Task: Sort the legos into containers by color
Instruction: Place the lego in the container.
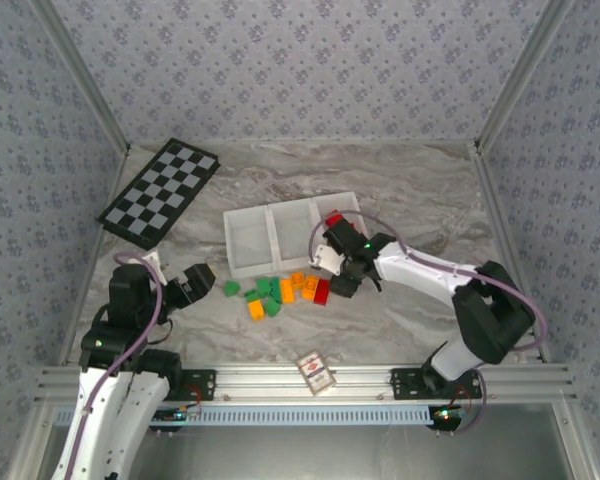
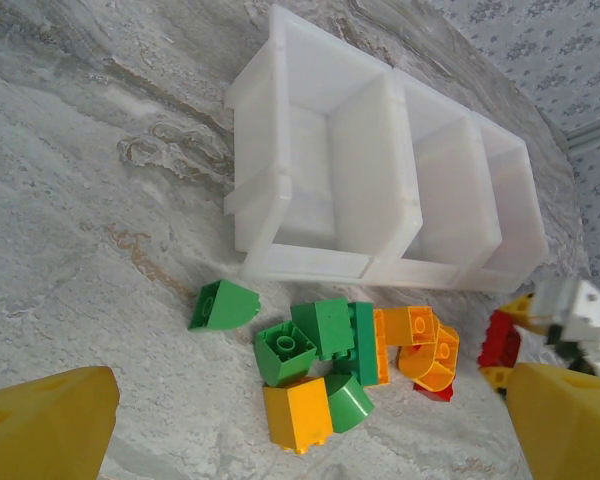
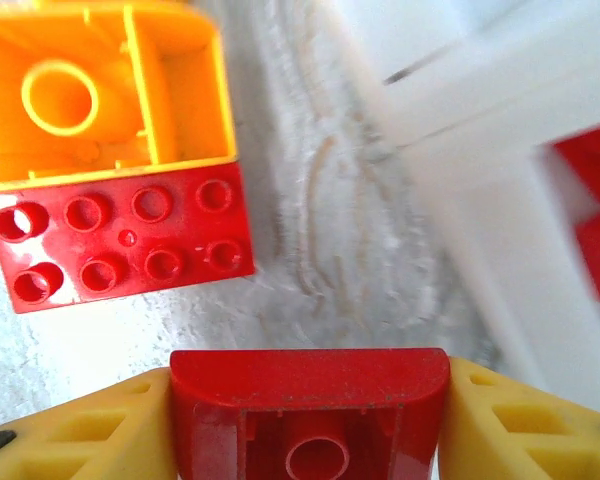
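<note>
A loose pile of green, orange and red legos (image 1: 280,292) lies just in front of the containers (image 1: 248,268), a white three-compartment tray. Two red legos sit in the right compartment. In the right wrist view, my right gripper (image 3: 310,425) is shut on a curved red lego (image 3: 310,400), held low over the table beside a flat red brick (image 3: 120,235) and an orange brick (image 3: 90,90). From above, the right gripper (image 1: 342,282) is at the pile's right end. My left gripper (image 1: 195,280) stands open left of the pile, its yellow fingers (image 2: 40,425) wide apart with nothing between them.
A black-and-white checkerboard (image 1: 160,192) lies at the back left. A small red-patterned card box (image 1: 317,372) rests on the aluminium rail (image 1: 500,380) at the near edge. Patterned walls and frame posts enclose the marble table (image 1: 420,190).
</note>
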Controlling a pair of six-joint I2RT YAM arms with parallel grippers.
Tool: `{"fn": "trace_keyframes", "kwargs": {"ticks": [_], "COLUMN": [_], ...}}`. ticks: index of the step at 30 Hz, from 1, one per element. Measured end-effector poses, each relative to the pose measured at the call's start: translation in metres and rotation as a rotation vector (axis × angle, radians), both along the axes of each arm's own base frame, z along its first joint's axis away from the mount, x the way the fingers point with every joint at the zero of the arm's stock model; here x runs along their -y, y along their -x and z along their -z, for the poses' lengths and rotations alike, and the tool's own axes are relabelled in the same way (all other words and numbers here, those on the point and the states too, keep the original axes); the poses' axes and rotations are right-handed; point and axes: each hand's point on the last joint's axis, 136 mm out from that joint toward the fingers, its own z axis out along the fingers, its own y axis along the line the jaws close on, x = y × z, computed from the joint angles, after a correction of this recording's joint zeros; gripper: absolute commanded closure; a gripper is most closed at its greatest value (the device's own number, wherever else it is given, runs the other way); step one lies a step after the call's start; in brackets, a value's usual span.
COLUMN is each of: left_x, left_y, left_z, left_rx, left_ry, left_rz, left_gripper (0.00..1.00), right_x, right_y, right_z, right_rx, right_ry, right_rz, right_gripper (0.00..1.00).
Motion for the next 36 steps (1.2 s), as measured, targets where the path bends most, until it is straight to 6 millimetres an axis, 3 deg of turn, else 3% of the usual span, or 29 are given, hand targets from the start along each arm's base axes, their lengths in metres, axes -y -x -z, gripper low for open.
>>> {"fn": "trace_keyframes", "kwargs": {"ticks": [5, 8, 12, 14, 18, 22, 29, 36], "left_x": [0.000, 0.000, 0.000, 0.000, 0.000, 0.000, 0.000, 0.000], "left_y": [0.000, 0.000, 0.000, 0.000, 0.000, 0.000, 0.000, 0.000], "left_z": [0.000, 0.000, 0.000, 0.000, 0.000, 0.000, 0.000, 0.001], "left_rx": [0.000, 0.000, 0.000, 0.000, 0.000, 0.000, 0.000, -0.003], "left_ry": [0.000, 0.000, 0.000, 0.000, 0.000, 0.000, 0.000, 0.000], "left_rz": [0.000, 0.000, 0.000, 0.000, 0.000, 0.000, 0.001, 0.001], "left_gripper": [0.00, 0.00, 0.00, 0.00, 0.00, 0.00, 0.00, 0.00], "right_x": [0.002, 0.000, 0.001, 0.000, -0.004, -0.008, -0.005, -0.004], "right_y": [-0.013, -0.033, -0.079, -0.106, -0.148, -0.169, -0.179, -0.167], "right_z": [-0.044, -0.073, -0.113, -0.124, -0.116, -0.088, -0.070, -0.065], "right_rx": [0.055, 0.074, 0.099, 0.103, 0.055, -0.033, -0.129, -0.210], "right_ry": [-0.122, -0.204, -0.305, -0.330, -0.327, -0.297, -0.283, -0.296], "right_rz": [0.090, 0.159, 0.282, 0.333, 0.410, 0.472, 0.567, 0.638], "right_gripper": [0.43, 0.42, 0.43, 0.44, 0.45, 0.45, 0.41, 0.31]}}
